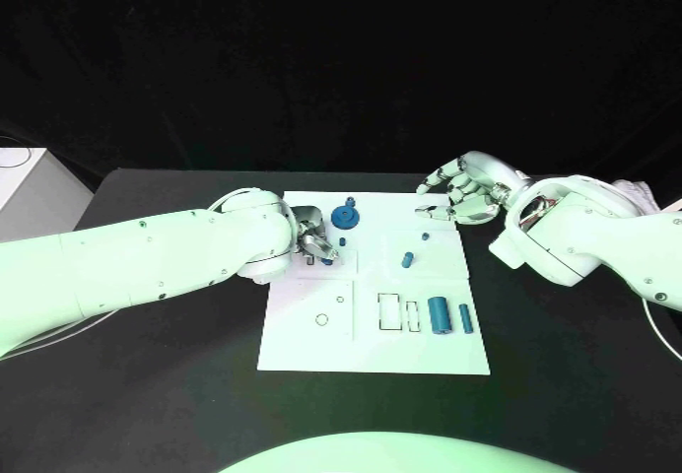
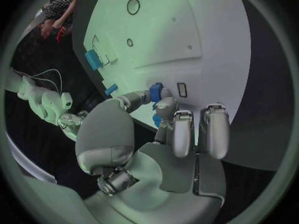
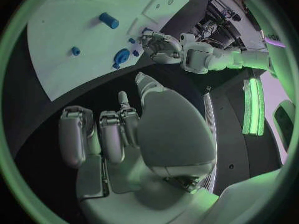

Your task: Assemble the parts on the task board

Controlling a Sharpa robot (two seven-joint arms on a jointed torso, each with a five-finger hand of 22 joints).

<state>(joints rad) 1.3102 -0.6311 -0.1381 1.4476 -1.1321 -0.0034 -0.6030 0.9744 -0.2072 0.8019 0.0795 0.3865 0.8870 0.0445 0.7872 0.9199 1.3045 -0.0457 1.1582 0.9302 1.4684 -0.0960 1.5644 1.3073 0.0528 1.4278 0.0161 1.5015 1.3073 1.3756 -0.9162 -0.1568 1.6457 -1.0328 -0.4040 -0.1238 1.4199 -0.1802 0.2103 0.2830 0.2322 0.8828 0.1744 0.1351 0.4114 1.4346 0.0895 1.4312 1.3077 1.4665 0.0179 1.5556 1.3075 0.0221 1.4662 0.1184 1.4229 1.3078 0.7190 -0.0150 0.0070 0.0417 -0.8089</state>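
Left silver hand [image 1: 315,245] pinching a small blue plastic part [image 2: 156,91] over the white rectangular task board [image 1: 373,335], near its left edge, right silver hand [image 1: 462,192] empty, fingers loosely apart, just beyond the board's far right corner

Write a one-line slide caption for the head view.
Left hand pinches a small blue part over the white board; right hand waits empty beyond its far corner.
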